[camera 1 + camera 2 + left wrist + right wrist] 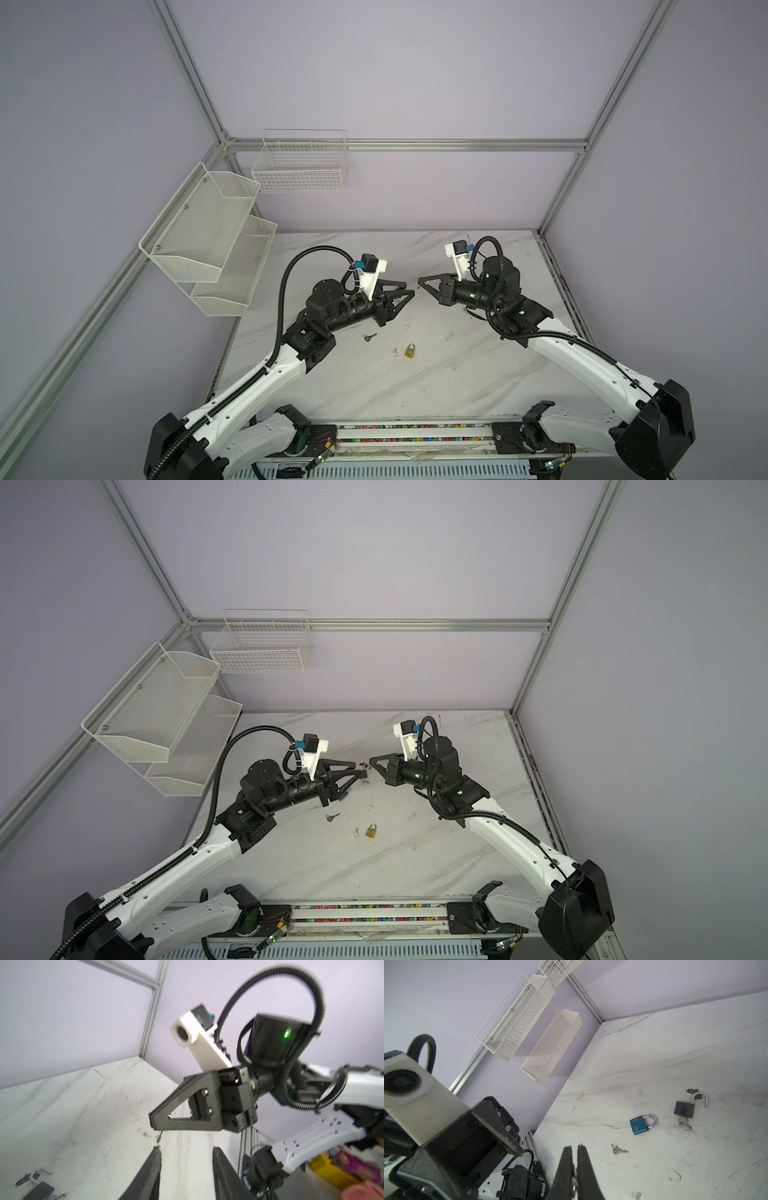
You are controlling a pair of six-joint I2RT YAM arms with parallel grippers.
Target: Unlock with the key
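Observation:
My right gripper [574, 1146] is shut on a small silver key [159, 1137], whose blade sticks out below the fingertips in the left wrist view. Its ring [574, 1185] shows between the fingers. My left gripper [187, 1148] is open and holds nothing, its tips just short of the key. In both top views the two grippers [409, 289] [420, 281] meet tip to tip above the table's middle. A black padlock [684, 1108] lies with its shackle open and a key in it. A blue padlock [641, 1124] lies shut beside it.
A brass padlock [410, 351] and a loose key [369, 336] lie on the marble table [457, 374] nearer the front. A white scrap [394, 352] lies by the brass padlock. White mesh shelves [208, 241] and a wire basket [301, 166] hang on the walls at left.

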